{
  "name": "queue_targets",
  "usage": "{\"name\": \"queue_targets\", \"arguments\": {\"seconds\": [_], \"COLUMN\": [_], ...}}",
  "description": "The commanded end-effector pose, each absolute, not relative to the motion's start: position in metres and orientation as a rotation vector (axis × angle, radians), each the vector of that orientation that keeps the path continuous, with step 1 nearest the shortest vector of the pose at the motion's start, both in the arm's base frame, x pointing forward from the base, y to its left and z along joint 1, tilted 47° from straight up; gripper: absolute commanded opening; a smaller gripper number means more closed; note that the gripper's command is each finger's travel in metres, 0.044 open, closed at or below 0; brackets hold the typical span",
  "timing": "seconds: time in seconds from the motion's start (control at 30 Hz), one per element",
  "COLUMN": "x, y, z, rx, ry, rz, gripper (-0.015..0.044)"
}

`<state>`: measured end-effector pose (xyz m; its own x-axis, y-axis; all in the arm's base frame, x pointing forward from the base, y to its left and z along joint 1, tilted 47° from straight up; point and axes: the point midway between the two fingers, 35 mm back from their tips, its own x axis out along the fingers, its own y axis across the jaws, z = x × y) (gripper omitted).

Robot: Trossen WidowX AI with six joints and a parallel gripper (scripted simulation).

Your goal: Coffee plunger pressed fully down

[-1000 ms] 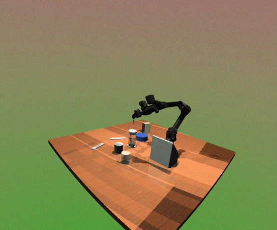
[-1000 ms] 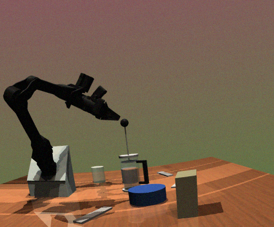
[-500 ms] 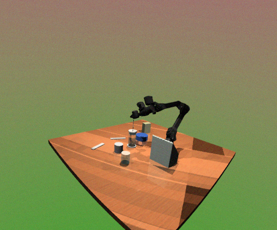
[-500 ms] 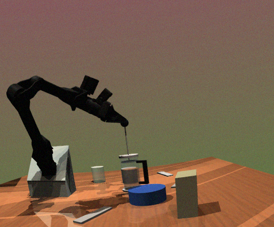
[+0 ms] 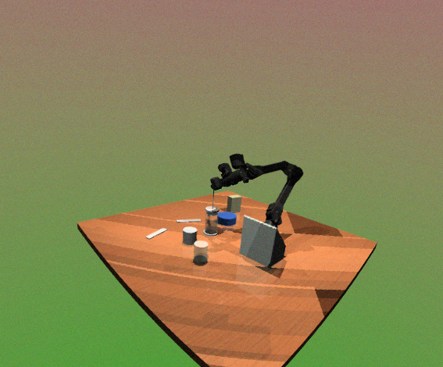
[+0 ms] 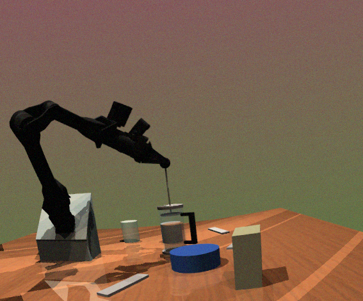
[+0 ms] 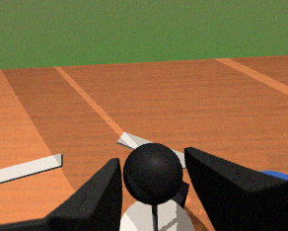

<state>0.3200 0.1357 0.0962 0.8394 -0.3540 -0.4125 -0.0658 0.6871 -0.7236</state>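
Observation:
The coffee press (image 5: 211, 222) (image 6: 172, 234) stands upright on the table, its black handle (image 6: 192, 228) at the side away from the arm base. Its plunger rod (image 5: 213, 198) (image 6: 167, 186) stands high above the lid (image 6: 175, 205) (image 7: 136, 217). The round black knob (image 6: 164, 162) (image 7: 153, 174) tops the rod. My gripper (image 5: 214, 183) (image 6: 165, 161) (image 7: 152, 160) is at knob height, partly open, with one finger on each side of the knob. In the wrist view thin gaps show between the knob and both fingers.
A blue disc (image 5: 226, 219) (image 6: 194, 258) and a tan block (image 5: 234, 203) (image 6: 248, 255) stand near the press. A grey cylinder (image 5: 190, 236) and a pale cup (image 5: 200, 252) (image 6: 129, 230) are on its other side. Flat strips (image 5: 156, 233) (image 6: 123, 285) (image 7: 25, 170) lie around.

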Motion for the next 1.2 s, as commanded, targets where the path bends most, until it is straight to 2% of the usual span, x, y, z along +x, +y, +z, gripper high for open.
{"name": "queue_targets", "arguments": {"seconds": [0.0, 1.17], "x": [0.32, 0.326], "y": [0.136, 0.109], "z": [0.096, 0.061], "rx": [-0.808, -0.804], "ry": [0.566, 0.574], "rz": [-0.166, -0.164], "gripper": [0.0125, 0.0125]}}
